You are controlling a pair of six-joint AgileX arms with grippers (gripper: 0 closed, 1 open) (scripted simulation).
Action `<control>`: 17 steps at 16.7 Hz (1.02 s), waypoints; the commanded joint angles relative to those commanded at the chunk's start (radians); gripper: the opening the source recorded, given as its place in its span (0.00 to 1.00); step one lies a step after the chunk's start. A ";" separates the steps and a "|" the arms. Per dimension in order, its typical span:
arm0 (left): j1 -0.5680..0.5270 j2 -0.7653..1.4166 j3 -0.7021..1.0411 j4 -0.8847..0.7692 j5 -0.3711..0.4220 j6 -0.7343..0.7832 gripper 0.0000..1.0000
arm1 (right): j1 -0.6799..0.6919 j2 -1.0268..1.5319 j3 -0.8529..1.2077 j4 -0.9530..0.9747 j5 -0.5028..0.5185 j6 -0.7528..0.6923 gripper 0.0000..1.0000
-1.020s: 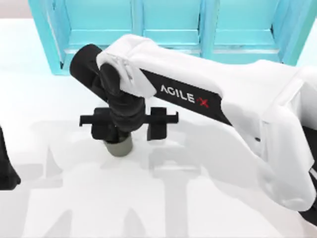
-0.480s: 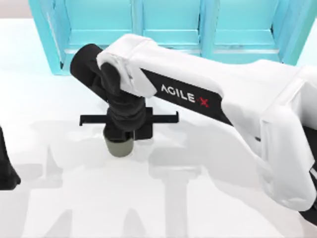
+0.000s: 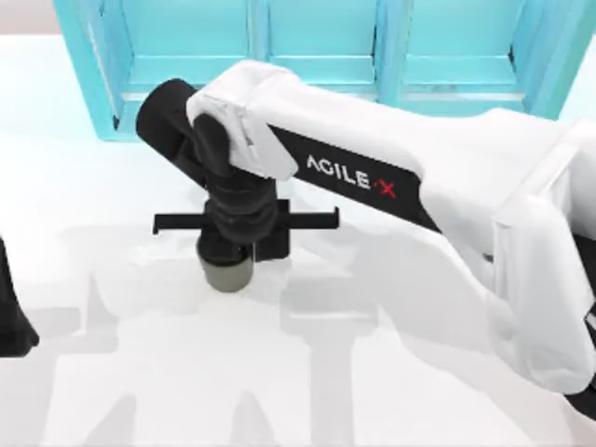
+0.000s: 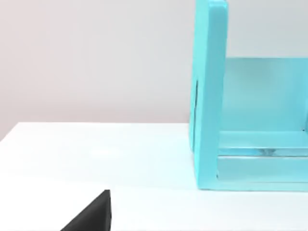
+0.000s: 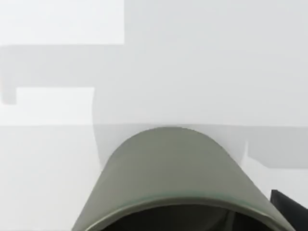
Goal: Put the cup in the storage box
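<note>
From above, the right arm reaches from the right side of the table across to left of centre, its white forearm marked AGILEX and its black wrist pointing down. The right gripper sits directly over the cup, its dark fingers drawn in close under the wrist and pinching the cup, while the thin black rail they slide on sticks out to either side. Just the lower olive-grey wall of the cup peeks out below the gripper in this view, with the white table all around it.

The right wrist view shows the cup from close up: its tapered matte wall rises toward the camera, the rim curves across and the dark inside begins just under it. A black corner of a finger lies at the cup's side. Behind the cup lies plain white table crossed by grey shadows.

The light-blue shelf unit stands along the far edge of the table in the top view, its compartments open toward the arms, well apart from the cup. The left wrist view shows one end of that same unit side-on: a thick upright wall and a low shelf board, standing on the table before a pale grey backdrop.

The left arm stays parked at the table's left edge, a dark shape; whether its gripper is spread or pressed together I cannot tell.
</note>
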 joint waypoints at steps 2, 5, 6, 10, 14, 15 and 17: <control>0.000 0.000 0.000 0.000 0.000 0.000 1.00 | -0.048 -0.028 -0.025 -0.008 -0.010 -0.048 0.00; 0.000 0.000 0.000 0.000 0.000 0.000 1.00 | -0.192 -0.118 -0.106 -0.025 -0.035 -0.193 0.00; 0.000 0.000 0.000 0.000 0.000 0.000 1.00 | -0.258 -0.159 -0.142 -0.030 -0.046 -0.259 0.00; 0.000 0.000 0.000 0.000 0.000 0.000 1.00 | -0.567 -0.357 -0.316 -0.054 -0.097 -0.566 0.00; 0.000 0.000 0.000 0.000 0.000 0.000 1.00 | -0.909 -0.582 -0.511 -0.072 -0.153 -0.904 0.00; 0.000 0.000 0.000 0.000 0.000 0.000 1.00 | -0.990 -0.636 -0.558 -0.075 -0.166 -0.985 0.00; 0.000 0.000 0.000 0.000 0.000 0.000 1.00 | -1.125 -0.736 -0.643 -0.081 -0.189 -1.119 0.00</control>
